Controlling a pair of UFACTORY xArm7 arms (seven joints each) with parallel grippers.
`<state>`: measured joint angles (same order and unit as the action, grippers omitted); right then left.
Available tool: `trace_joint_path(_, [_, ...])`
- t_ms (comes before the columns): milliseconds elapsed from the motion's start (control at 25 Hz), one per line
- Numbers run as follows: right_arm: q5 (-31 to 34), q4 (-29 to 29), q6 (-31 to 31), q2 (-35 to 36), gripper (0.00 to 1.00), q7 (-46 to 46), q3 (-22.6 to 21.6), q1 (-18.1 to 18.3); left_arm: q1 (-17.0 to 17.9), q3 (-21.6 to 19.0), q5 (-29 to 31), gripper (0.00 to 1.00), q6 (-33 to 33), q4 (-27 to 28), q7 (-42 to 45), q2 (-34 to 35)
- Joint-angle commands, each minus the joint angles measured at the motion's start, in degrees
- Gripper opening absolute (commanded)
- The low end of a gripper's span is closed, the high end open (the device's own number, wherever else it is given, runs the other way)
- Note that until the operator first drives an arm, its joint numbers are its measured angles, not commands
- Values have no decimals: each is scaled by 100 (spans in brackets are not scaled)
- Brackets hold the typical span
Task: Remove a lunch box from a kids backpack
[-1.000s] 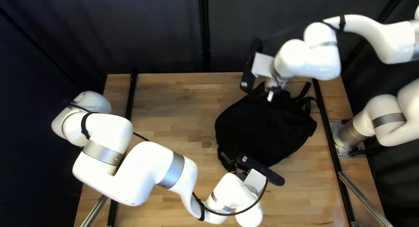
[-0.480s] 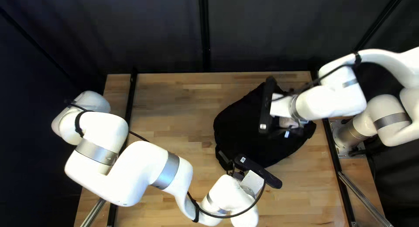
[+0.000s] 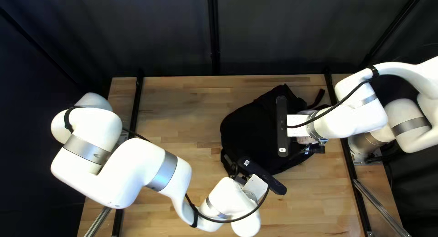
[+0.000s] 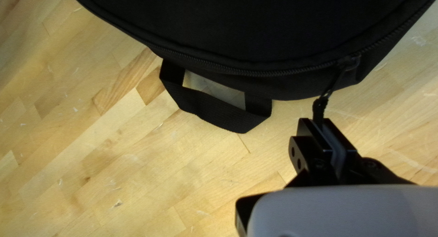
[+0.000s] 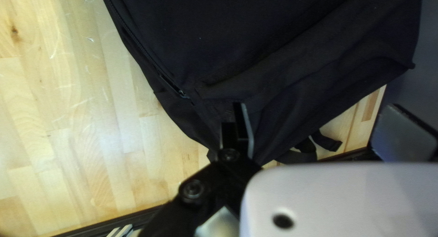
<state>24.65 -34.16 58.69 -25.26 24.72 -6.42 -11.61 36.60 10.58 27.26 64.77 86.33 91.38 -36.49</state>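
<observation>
Left end effector (image 3: 240, 177), pointing down, pinches zipper pull (image 4: 320, 104) of backpack (image 3: 251, 127); right end effector (image 3: 315, 148) points down, fingers spread.

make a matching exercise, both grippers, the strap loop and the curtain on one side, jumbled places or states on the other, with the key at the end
Things
1. left gripper
2. right gripper
3. strap loop
4. curtain

Places or states
A. behind the far edge of the table
B. open, fingers wide apart, near the black backpack
C. sticking out from the backpack's edge, beside the zipper
D. shut on the zipper's pull cord

Right pairs: 1-D, 2-B, 3-C, 4-A
</observation>
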Motion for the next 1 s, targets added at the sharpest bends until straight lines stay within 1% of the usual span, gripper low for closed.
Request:
trace_joint_path(40, [192, 308, -476, 41, 100, 140, -274, -207, 7, 8, 26, 0, -57, -73, 30, 27])
trace_joint_path(240, [293, 428, -830, 398, 100, 333, -546, -384, 16, 19, 58, 0, -108, -126, 60, 49])
trace_joint_path(400, [456, 361, -1082, 799, 100, 469, -696, -433, 29, 32, 82, 0, -121, -194, 91, 98])
trace_joint_path(480, [684, 284, -1181, 1058, 100, 551, -802, -439, 52, 38, 105, 0, -115, -231, 119, 138])
trace_joint_path(640, [1109, 181, -1181, 1292, 100, 622, -923, -419, 73, 49, 141, 0, -127, -272, 147, 167])
trace_joint_path(840, [1741, 217, -1291, 1577, 100, 877, -1057, -407, 83, 61, 178, 0, -182, -353, 181, 201])
trace_joint_path(1000, [1987, 370, -1343, 1594, 100, 1086, -1155, -449, 102, 74, 213, 0, -230, -470, 241, 262])
